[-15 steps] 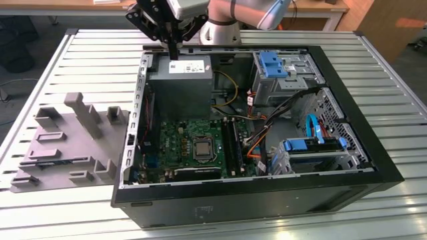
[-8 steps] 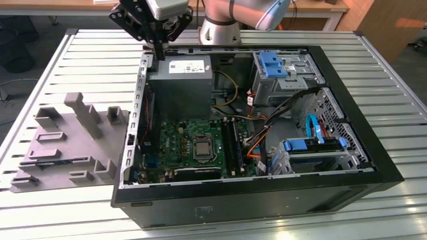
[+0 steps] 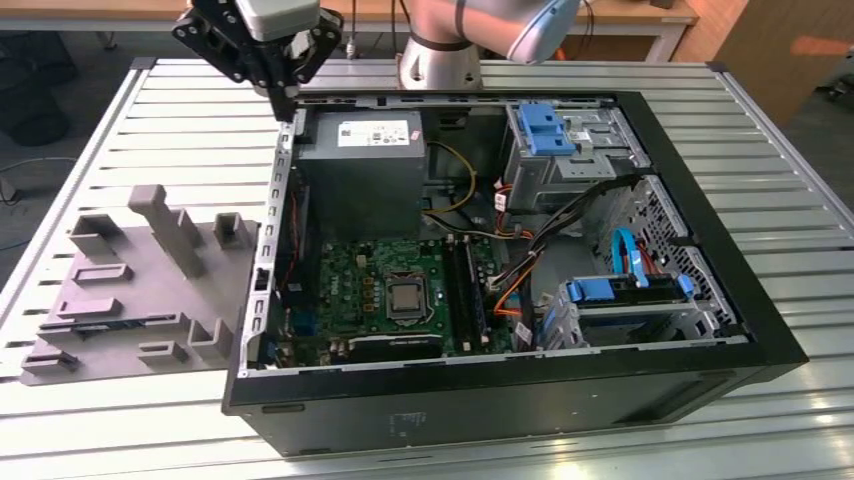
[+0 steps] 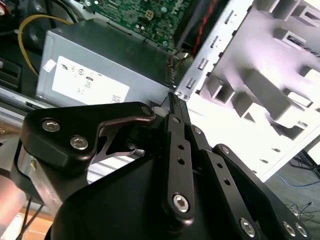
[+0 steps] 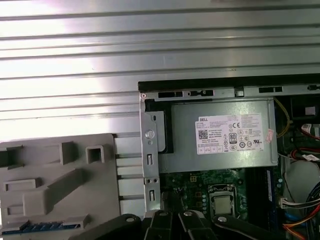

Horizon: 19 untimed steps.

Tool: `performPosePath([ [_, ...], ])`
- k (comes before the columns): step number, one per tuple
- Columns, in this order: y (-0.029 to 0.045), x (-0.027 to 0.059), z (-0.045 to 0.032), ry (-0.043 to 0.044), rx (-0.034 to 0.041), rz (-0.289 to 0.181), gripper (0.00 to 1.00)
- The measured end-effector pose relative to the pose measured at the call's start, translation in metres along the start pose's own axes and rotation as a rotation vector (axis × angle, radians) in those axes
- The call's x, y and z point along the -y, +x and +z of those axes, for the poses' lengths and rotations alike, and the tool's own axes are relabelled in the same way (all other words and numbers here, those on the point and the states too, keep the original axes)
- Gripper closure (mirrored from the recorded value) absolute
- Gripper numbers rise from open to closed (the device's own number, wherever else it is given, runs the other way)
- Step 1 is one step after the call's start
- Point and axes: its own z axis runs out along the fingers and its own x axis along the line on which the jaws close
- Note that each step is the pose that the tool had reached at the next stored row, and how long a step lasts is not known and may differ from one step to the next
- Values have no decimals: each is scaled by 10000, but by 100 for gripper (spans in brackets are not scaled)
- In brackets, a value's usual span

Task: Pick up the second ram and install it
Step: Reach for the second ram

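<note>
The second ram point(image 3: 118, 322) is seen as a long, narrow strip set on edge in a groove of the grey holder point(image 3: 147, 240), in the lower part of that holder as the exterior view shows it. In the first wrist view the same strip point(image 5: 45, 226) is rendered bluish, and its chips cannot be made out. The holder is laid on the slatted metal table point(image 3: 160, 120), just beside the open computer case point(image 3: 534, 410), on the exterior view's left. The ram is not touched by anything: the gripper point(image 3: 284, 108) is held high and well apart from it, over the case's corner next to the grey power supply point(image 3: 360, 170). In the second wrist view the fingertips point(image 4: 176, 112) are shown pressed together, with nothing seen between the jaws. Inside the case the green motherboard point(image 3: 354, 290) is laid flat next to the power supply. The long black memory slots point(image 3: 463, 290) are found along the motherboard's side toward the exterior view's right, well apart from the holder.
</note>
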Motion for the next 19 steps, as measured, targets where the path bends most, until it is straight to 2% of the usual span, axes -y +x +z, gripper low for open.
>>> performPosePath([
  [19,803,62,4,1,-1,-1,89],
])
